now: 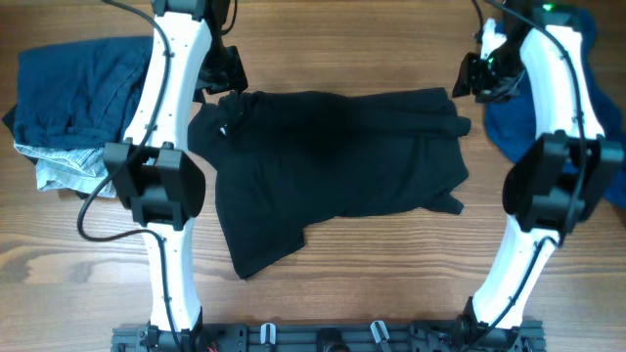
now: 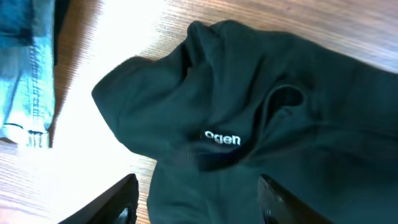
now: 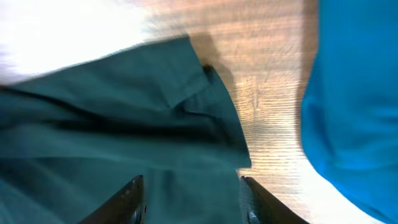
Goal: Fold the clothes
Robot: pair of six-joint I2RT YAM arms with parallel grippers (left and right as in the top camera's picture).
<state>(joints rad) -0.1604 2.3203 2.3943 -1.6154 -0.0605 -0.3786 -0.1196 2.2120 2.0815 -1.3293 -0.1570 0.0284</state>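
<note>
where black garment (image 2: 249, 124) folds, lettering (image 2: 222, 139) partly hidden

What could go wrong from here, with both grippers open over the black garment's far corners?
1. Under the left gripper, the black garment is bunched beside its lettering; a pinch there may catch extra layers and skew the fold.
2. The right gripper sits at the garment's edge with the blue garment close by; a stray grasp might snag it.
3. The near hem lies uneven, so a fold could come out crooked.
</note>
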